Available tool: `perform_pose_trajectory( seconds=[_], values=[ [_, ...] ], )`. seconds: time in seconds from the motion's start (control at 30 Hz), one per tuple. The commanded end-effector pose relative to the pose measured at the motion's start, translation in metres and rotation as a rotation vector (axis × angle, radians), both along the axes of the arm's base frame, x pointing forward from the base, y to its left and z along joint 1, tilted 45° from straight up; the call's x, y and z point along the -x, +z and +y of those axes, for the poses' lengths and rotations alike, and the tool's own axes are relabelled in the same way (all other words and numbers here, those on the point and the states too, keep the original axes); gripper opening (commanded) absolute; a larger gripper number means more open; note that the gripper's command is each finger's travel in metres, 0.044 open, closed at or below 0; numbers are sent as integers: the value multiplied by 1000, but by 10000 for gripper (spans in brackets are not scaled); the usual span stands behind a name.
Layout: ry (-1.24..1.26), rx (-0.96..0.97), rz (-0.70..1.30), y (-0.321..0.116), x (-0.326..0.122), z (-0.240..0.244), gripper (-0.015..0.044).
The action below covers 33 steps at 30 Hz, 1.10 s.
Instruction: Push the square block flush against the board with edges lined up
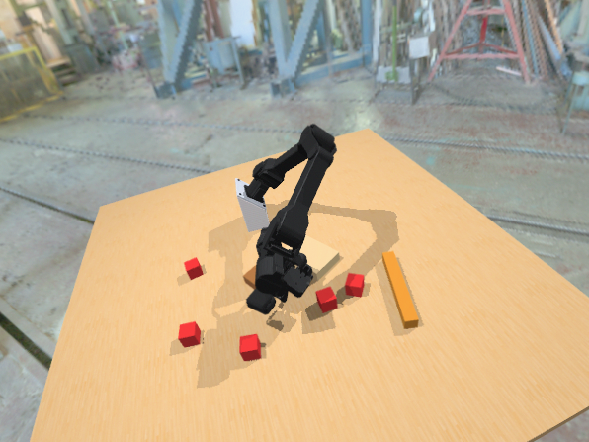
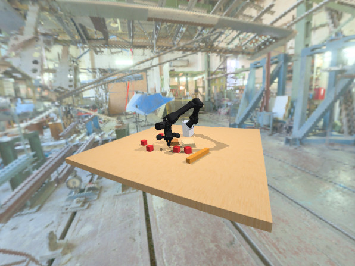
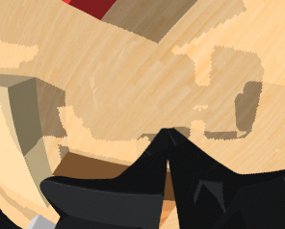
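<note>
Closed gripper low beside a brown piece and a pale slab, well inside the edges of the bench

A wooden bench (image 1: pixel 445 365) (image 2: pixel 223 175) (image 3: pixel 120 82) fills the lower part of the top view. The black gripper (image 1: pixel 283 297) (image 2: pixel 168 146) (image 3: pixel 167 134) points down, its fingers closed together with nothing between them. Beside it is the brown piece (image 1: pixel 250 277) (image 2: pixel 175 141) (image 3: pixel 96 165), partly hidden; next to that, towards the bench's right edge, lies the pale slab (image 1: pixel 323 256) (image 2: pixel 188 142) (image 3: pixel 26 115). Both lie inward from the bench's far edge. Which one is the square block cannot be told for certain, nor whether their facing sides touch.

The step in hand looks like lining up a push. Good work would keep the closed tips low on a side face and press slowly through the middle, so the piece slides without turning. Once a whole side meets, a light sideways nudge could bring one edge even. Pushing near a corner risks opening a wedge-shaped gap. Two red cubes (image 1: pixel 326 300) (image 2: pixel 177 149) (image 3: pixel 98 7) lie between the pieces and the orange bar (image 1: pixel 400 291) (image 2: pixel 198 155) towards the right edge, so a wide swing there could knock them. Finish by drawing the fingers away without dragging either piece.
</note>
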<state>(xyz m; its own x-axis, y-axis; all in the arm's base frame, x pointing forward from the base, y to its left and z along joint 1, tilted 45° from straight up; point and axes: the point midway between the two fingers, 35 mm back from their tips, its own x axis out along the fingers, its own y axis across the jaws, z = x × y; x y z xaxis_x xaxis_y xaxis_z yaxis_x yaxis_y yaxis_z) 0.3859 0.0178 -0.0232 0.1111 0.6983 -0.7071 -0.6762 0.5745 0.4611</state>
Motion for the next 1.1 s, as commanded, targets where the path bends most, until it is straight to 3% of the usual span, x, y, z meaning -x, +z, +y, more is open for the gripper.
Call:
perform_pose_trajectory(
  seconds=[0.0, 0.3, 0.47, 0.67, 1.07],
  values=[
    [0, -4, 11, 1, -4, 4, 0],
    [0, -6, 10, 9, -14, 11, 0],
    [0, -2, 10, 43, -7, -28, 0],
    [-21, -7, 13, 39, -7, -34, 0],
    [-122, -9, 136, -18, 145, -75, 0]
  ],
)
